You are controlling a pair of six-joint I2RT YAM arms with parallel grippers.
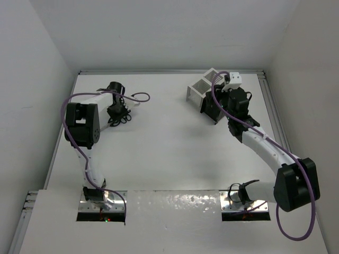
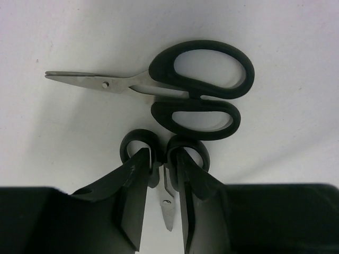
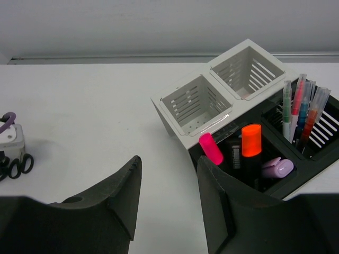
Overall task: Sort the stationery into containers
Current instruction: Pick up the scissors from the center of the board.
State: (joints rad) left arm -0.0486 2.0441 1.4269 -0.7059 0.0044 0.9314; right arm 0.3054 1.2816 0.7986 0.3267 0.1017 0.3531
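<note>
At the far left corner of the table [image 1: 159,153]: left arm [image 1: 85,124], elbow folded high, forearm turned rightward, wrist pitched down.
- left gripper [image 2: 161,156]: jaws drawn narrow, straddling the neck of the small scissors [image 2: 168,207]. Its fingertips overlap both handle loops. Bare table shows on either side of the blade, so whether the pads actually press the scissors cannot be told.
- small scissors: flat on the table, loops away from the wrist, blade tip toward it. Part of the handles is hidden under the fingers.
- large scissors [image 2: 193,95]: black handles, metal blades shut, lying flat just beyond the small pair, touching it.

Toward the far right corner: right arm [image 1: 259,140], stretched from its base in a long curve.
- right gripper [image 3: 169,161]: fingers spread, nothing between them, held above and just in front of the boxes.
- white box [image 3: 172,124]: two slatted compartments, joined to the black one.
- black box [image 3: 312,169]: partly cut off by the frame edge and the right finger. The near compartments hold a pink highlighter [image 3: 211,148], an orange highlighter [image 3: 250,140], a purple highlighter [image 3: 276,166] and one dark item, possibly another marker. The far compartment holds thin pens [image 3: 299,111] standing upright.
</note>
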